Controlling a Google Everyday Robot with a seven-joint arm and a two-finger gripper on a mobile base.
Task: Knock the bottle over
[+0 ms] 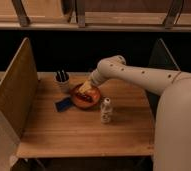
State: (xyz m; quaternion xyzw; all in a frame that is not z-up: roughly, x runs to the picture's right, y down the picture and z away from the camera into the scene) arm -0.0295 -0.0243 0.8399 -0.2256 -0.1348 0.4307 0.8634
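The bottle (106, 110) is small, clear, with a white cap and a pale label band. It stands upright on the wooden table (79, 132), just right of and in front of the orange bowl (85, 96). My gripper (85, 87) hangs over the far side of the bowl, up and to the left of the bottle, and does not touch the bottle. My white arm (139, 77) reaches in from the right.
A white cup with dark utensils (63, 81) stands left of the bowl. A blue flat object (64, 104) lies in front of the cup. A wooden partition (11, 95) walls the table's left side and a dark panel (161, 60) the right.
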